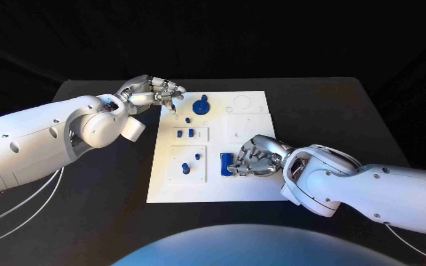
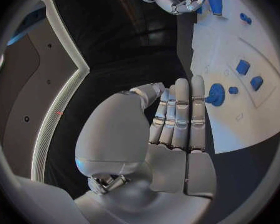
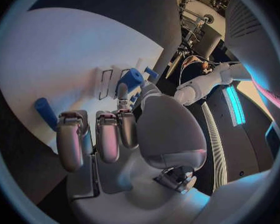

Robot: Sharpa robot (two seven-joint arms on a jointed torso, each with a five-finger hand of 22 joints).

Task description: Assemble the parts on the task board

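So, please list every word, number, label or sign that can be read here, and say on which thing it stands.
None can be read.
The task board carries faint outlines but no legible writing.
The blue parts, the left hand and the right hand show no markings.

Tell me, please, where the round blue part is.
Head view: the round blue part sits at the task board's far end, just right of the left hand.

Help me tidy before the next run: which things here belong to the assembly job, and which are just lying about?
Job: task board; blue parts, e.g. round part, block; left hand; right hand.
Lying about: nothing; just the black table.
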